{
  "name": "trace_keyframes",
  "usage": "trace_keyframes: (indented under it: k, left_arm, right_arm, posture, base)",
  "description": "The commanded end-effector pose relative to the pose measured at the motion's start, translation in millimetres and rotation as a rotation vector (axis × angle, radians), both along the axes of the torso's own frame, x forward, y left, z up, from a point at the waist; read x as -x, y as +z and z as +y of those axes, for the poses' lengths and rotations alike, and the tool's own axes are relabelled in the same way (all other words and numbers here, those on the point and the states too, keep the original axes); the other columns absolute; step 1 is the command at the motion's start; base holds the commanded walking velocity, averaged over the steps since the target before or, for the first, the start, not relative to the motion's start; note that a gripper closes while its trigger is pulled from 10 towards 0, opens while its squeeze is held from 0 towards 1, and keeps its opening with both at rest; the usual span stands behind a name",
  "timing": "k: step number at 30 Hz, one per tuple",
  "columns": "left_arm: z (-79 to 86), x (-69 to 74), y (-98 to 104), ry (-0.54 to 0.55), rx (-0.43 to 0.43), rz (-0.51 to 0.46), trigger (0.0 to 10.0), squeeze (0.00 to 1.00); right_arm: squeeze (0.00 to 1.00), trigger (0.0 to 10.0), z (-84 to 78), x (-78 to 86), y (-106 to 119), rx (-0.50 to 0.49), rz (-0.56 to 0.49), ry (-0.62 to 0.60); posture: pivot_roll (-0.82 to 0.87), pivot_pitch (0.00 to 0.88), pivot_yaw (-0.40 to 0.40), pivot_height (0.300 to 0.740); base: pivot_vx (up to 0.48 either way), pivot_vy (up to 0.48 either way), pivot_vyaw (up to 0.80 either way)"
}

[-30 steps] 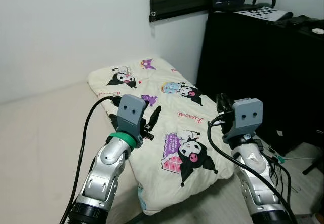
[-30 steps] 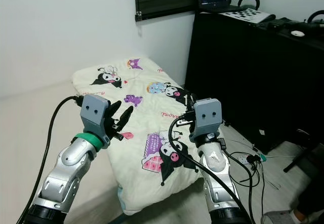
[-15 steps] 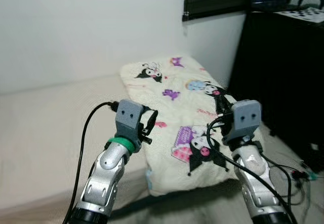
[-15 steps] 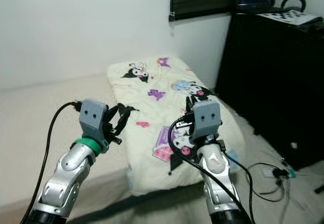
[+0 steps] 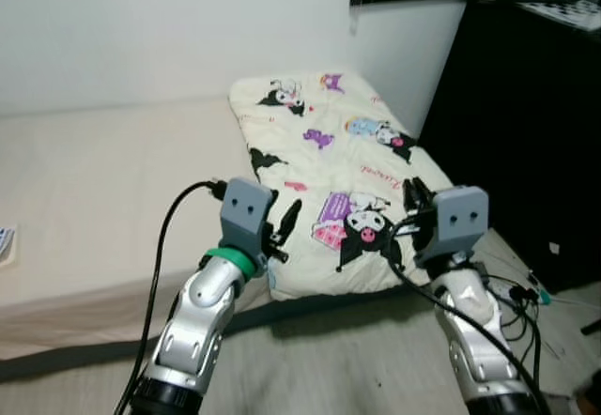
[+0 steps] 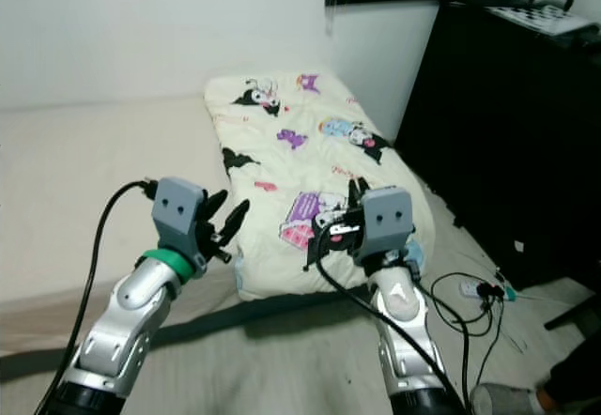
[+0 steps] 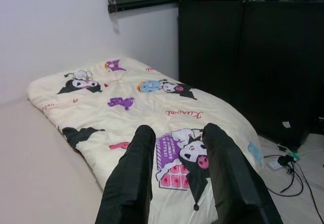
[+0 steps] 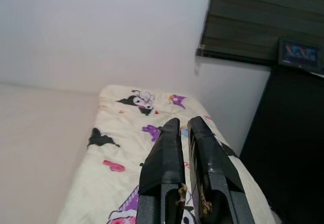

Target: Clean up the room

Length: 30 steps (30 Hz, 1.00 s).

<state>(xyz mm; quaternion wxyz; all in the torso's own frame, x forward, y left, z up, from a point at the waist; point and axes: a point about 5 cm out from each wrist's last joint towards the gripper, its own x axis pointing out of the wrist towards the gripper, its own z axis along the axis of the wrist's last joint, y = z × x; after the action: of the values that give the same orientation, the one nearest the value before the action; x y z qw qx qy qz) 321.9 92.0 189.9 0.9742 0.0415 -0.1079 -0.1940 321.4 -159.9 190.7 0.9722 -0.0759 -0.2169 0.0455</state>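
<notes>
A cream blanket [image 5: 329, 138] printed with cartoon characters lies spread over the right end of a beige bed [image 5: 103, 180], its near edge hanging over the side. My left gripper [image 5: 285, 225] is held up in front of the blanket's near left corner, open and empty; the left wrist view shows its fingers [image 7: 136, 173] well apart, pointing at the blanket [image 7: 116, 87]. My right gripper [image 5: 413, 194] hovers before the blanket's near right corner. In the right wrist view its fingers [image 8: 169, 153] lie almost together with nothing between them.
A tall black cabinet [image 5: 526, 105] stands right of the bed, against the white wall. Loose cables and a plug [image 5: 526, 293] lie on the grey floor [image 5: 357, 359] at its foot. A small printed item [image 5: 5, 244] lies on the bed at the far left.
The whole picture has shifted: the camera has drawn back and turned left, so more of the bed and floor shows. Both arms keep much the same pose.
</notes>
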Motion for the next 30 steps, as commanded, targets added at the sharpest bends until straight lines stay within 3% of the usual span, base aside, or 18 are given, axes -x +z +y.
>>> trace_keyframes:
  k: [1,11,16,21,22,23,26,30]
  left_arm:
    - [-0.6,0.3,-3.9,-0.001,-0.013,0.021,10.0,0.0]
    - [2.5,0.5,-8.7,0.003,-0.027,0.045,10.0,0.0]
    - [18.2,3.7,-34.9,0.047,-0.111,0.128,10.0,0.0]
    - [27.7,5.4,-51.1,0.079,-0.152,0.182,10.0,0.0]
    - [34.1,6.6,-62.1,0.1,-0.18,0.218,10.0,0.0]
    - [50.6,12.9,-90.7,0.152,-0.255,0.297,10.0,0.0]
    - [60.2,20.4,-108.5,0.166,-0.3,0.354,10.0,0.0]
    - [63.8,26.3,-116.1,0.165,-0.309,0.378,10.0,0.0]
  right_arm:
    - [0.0,10.0,0.2,0.5,-3.8,0.012,0.015,-0.007]
    - [0.0,10.0,5.8,0.9,-12.4,0.02,0.053,0.011]
    - [0.0,10.0,23.2,5.9,-37.8,0.028,0.136,0.075]
    - [0.0,10.0,27.5,7.4,-53.6,0.039,0.192,0.09]
    - [0.0,10.0,29.7,8.6,-65.2,0.048,0.231,0.097]
    - [0.0,10.0,35.8,14.8,-95.8,0.068,0.341,0.114]
    - [0.0,10.0,41.8,21.7,-113.7,0.076,0.407,0.134]
    - [0.0,10.0,48.8,27.2,-119.2,0.071,0.424,0.161]
  posture:
    - [-0.14,0.057,0.061,0.739]
    - [-0.14,0.059,0.062,0.739]
    - [-0.13,0.061,0.061,0.739]
    - [-0.13,0.06,0.058,0.739]
    - [-0.13,0.062,0.056,0.739]
    - [-0.12,0.064,0.05,0.739]
    - [-0.12,0.067,0.048,0.739]
    - [-0.12,0.069,0.047,0.739]
  base:
    - [0.0,0.0,0.79]
    - [0.0,0.0,0.78]
    - [0.0,0.0,0.76]
    - [0.0,0.0,0.75]
    - [0.0,0.0,0.75]
    - [0.0,0.0,0.74]
    - [0.0,0.0,0.74]
    - [0.0,0.0,0.74]
